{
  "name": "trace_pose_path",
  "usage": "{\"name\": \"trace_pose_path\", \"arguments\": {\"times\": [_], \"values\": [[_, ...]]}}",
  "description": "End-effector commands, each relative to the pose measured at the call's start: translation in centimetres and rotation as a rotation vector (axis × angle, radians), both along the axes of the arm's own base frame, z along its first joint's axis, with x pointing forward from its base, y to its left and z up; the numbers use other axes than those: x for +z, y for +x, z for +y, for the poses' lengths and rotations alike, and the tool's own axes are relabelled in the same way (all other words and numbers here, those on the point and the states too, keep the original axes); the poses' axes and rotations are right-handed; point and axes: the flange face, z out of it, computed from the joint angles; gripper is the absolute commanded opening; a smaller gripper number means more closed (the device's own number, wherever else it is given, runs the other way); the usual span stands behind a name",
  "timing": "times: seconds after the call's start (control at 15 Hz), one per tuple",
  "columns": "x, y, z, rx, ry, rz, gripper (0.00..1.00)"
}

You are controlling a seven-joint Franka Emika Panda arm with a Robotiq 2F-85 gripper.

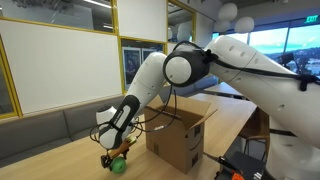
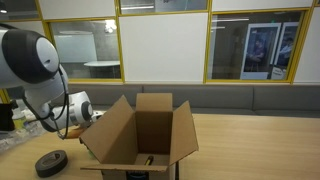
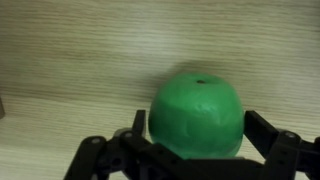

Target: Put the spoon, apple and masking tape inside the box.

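Apple point(image 3: 197, 115) | on wooden table point(image 3: 60, 50), near box point(image 1: 182, 138), not in it | gripper point(image 3: 196, 122) jaws straddle it on both sides, open, not clamped | likely light, rigid, smooth, rolls easily | grip across widest middle

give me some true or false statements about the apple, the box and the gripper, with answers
1. The apple lies between the fingers of the gripper. True.
2. The apple is inside the box. False: it is outside the box, down at the level of the table.
3. The box's top flaps stand open. True.
4. The apple is red. False: it is green.
5. The gripper hangs over the box opening. False: it is low beside the box, at the apple.
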Motion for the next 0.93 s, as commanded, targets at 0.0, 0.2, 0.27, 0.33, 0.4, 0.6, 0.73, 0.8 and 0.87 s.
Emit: {"name": "trace_pose_path", "arguments": {"times": [0.0,0.2,0.27,0.33,0.4,0.6,0.73,0.8,0.87], "values": [[-0.8,1.1,0.3,-0.01,-0.009,-0.029,0.75],[-1.1,1.1,0.2,-0.009,-0.008,-0.023,0.62],[-1.1,1.0,0.1,-0.012,-0.007,-0.02,0.62],[-1.0,1.0,0.0,-0.013,-0.007,-0.019,0.62],[-0.8,1.0,-0.1,-0.015,-0.005,-0.016,0.62],[1.0,1.3,-1.1,-0.025,0.0,-0.023,0.62],[3.3,1.7,-1.8,-0.04,0.011,-0.032,0.62],[4.6,2.0,-2.2,-0.049,0.016,-0.042,0.62],[5.8,2.3,-2.6,-0.057,0.02,-0.053,0.62]]}}
